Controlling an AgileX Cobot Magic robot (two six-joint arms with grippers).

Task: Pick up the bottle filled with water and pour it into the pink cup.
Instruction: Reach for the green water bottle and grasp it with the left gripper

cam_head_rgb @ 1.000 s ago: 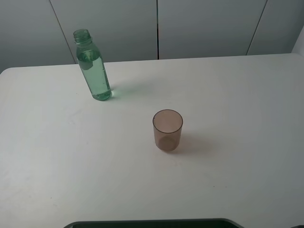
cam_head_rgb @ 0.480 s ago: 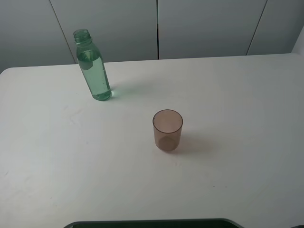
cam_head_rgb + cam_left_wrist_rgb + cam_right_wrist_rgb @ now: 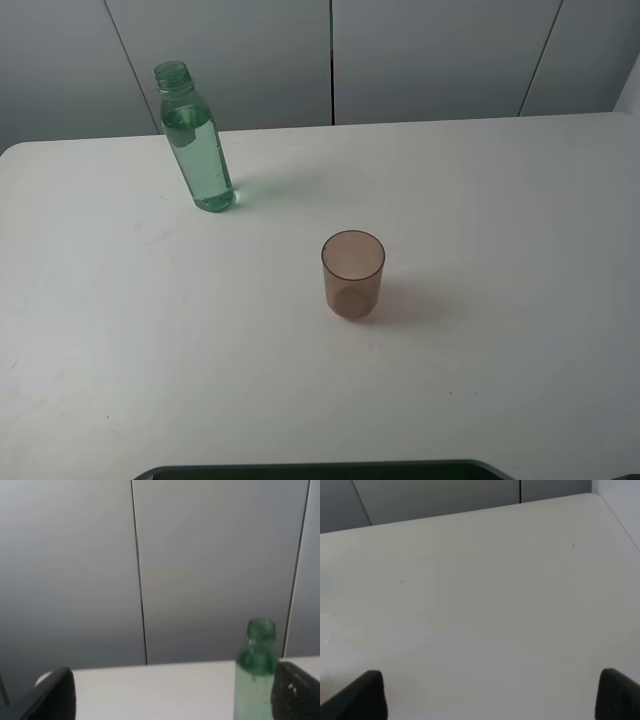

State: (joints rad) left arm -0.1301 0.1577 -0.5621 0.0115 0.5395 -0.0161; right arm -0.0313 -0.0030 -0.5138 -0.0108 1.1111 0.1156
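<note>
The bottle (image 3: 196, 140) stands upright and uncapped at the back left of the white table (image 3: 500, 250), filled with water to near its shoulder. The pink cup (image 3: 352, 274) stands upright and looks empty near the table's middle, to the right of and nearer than the bottle. Neither gripper shows in the exterior high view. In the left wrist view the left gripper (image 3: 173, 680) is open, with the bottle (image 3: 256, 680) ahead of it close to one fingertip (image 3: 295, 690). In the right wrist view the right gripper (image 3: 491, 680) is open over bare table; bottle and cup are out of that view.
Grey wall panels (image 3: 330, 50) rise behind the table's far edge. A dark rounded edge (image 3: 320, 470) lies along the bottom of the exterior high view. The table's right edge and corner (image 3: 615, 515) show in the right wrist view.
</note>
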